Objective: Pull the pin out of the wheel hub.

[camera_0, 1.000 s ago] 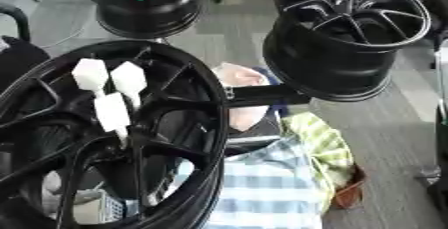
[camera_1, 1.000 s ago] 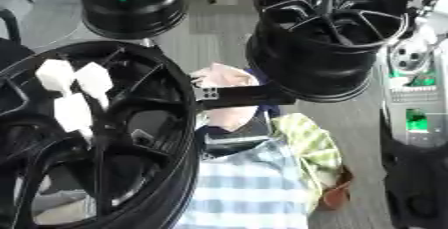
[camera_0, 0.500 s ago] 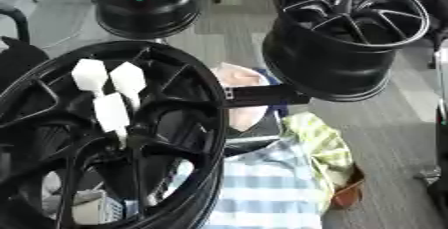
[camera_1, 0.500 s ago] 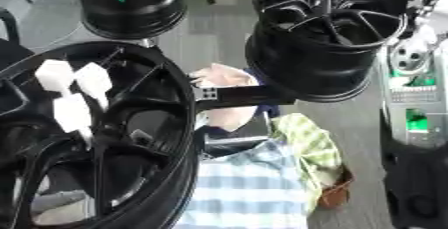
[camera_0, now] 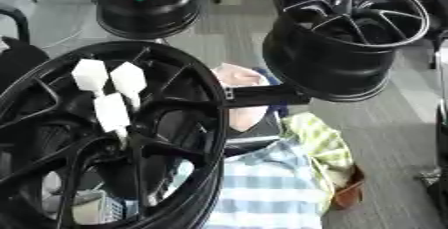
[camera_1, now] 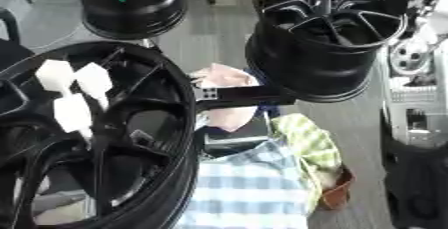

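1. Nothing yet done, judging by how things lie: three white pins [camera_0: 112, 112] sit in the face of the nearest wheel hub [camera_0: 213, 138], clustered close together at its upper left, two side by side and the third just below them.
2. Each shows a blocky white head standing out from the black spokes, with a thin pale stem below. Cannot be told how deep the stems go.
3. Hub itself fills the lower left of both views, tilted, its rim touching or passing just in front of a black bar [camera_0: 262, 95] that runs towards a second wheel [camera_0: 332, 58] at the upper right. A third wheel [camera_0: 144, 8] stands at the top, well apart.
4. Left to do – practically all of it: reaching the cluster, closing on one white head, drawing it straight out along its stem.
5. Part of a robot arm shows at the right edge of the right eye view; both hands are set well open, and whether either hand is holding something cannot be told.
6. Nothing touches the pins now – all three stand free for a grasp from above or from the side.
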### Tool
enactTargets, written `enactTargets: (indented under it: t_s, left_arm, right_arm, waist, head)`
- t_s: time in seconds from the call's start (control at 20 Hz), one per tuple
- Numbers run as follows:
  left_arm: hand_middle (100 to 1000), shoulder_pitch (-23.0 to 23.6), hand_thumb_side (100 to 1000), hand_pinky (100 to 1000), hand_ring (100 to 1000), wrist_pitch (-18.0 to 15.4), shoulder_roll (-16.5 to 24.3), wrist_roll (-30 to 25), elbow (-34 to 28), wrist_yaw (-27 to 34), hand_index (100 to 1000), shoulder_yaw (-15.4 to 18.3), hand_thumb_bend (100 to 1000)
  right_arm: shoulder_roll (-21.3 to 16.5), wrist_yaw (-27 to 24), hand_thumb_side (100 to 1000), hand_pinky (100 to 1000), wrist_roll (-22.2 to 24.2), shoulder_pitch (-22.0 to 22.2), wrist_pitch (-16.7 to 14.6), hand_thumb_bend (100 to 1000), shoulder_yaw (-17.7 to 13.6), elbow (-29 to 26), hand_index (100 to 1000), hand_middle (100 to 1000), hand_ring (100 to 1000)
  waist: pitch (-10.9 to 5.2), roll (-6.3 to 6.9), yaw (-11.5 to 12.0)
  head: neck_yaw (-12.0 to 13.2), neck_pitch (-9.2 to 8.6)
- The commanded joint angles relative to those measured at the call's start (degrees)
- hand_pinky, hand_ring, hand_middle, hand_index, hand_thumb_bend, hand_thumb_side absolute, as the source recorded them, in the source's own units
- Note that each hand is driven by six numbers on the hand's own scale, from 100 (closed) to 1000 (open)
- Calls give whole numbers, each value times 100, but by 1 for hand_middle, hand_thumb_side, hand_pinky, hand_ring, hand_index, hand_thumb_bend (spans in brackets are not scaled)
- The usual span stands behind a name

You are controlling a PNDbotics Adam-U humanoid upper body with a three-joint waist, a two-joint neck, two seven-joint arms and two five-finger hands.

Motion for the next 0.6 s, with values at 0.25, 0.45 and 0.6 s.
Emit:
enactTargets:
  t_s: [0.25,0.45,0.6]
  left_arm:
    - [630,246,341,808,724,-254,448,-732,-1539,870,782,-399,215]
    - [632,401,341,808,725,-324,537,-995,-2141,1182,783,-539,221]
    - [632,432,337,809,725,-336,568,-1089,-2398,1287,783,-583,224]
  right_arm:
    - [-66,26,403,753,39,-104,-23,100,13,-93,814,687,731]
    - [-69,32,398,753,68,-121,-22,100,24,-92,814,687,731]
    - [-68,35,398,753,80,-128,-24,100,31,-92,814,687,731]
  waist:
    - [-74,50,-32]
    - [-70,58,-53]
    - [-69,63,-56]
  head:
    - [22,-63]
    - [35,-67]
    - [44,-66]
